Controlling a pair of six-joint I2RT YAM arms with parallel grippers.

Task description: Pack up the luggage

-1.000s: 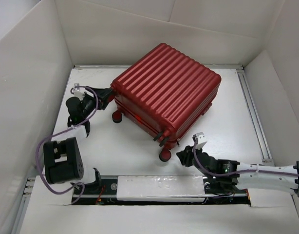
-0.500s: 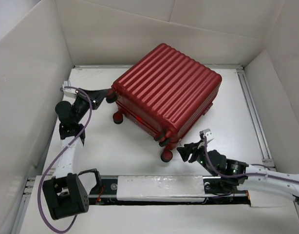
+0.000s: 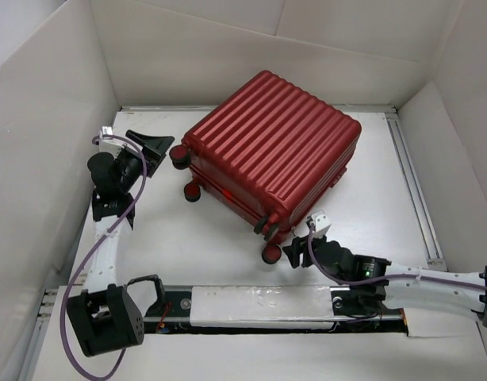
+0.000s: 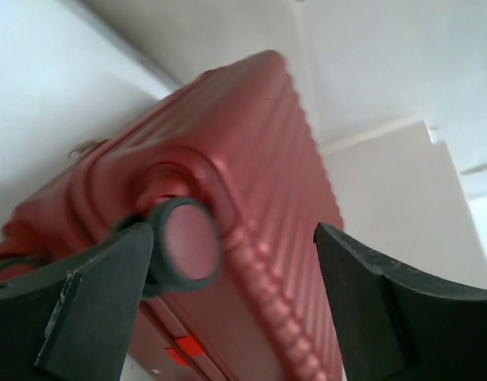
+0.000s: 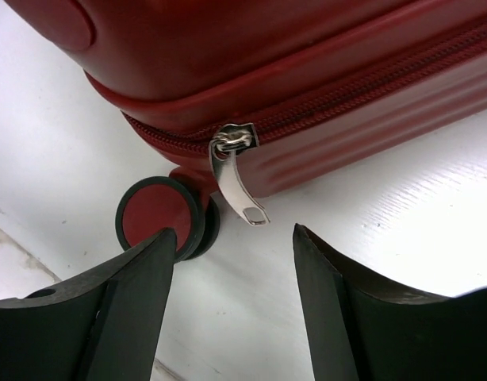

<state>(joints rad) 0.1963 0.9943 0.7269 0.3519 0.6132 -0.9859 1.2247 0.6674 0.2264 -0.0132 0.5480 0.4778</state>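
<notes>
Suitcase lies shut on the bench. Rigid ribbed shell, likely slick, too broad to clamp; best hold: zipper pull. Right pincer wide just below it. Left pincer wide, framing 1 wheel.

White table, white enclosure walls

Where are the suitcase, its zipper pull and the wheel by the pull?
suitcase (image 3: 275, 143), top view, ribbed top shell.
zipper pull (image 5: 235, 186), right wrist view, metal tab.
wheel (image 5: 155, 218), right wrist view, red hub.
</notes>
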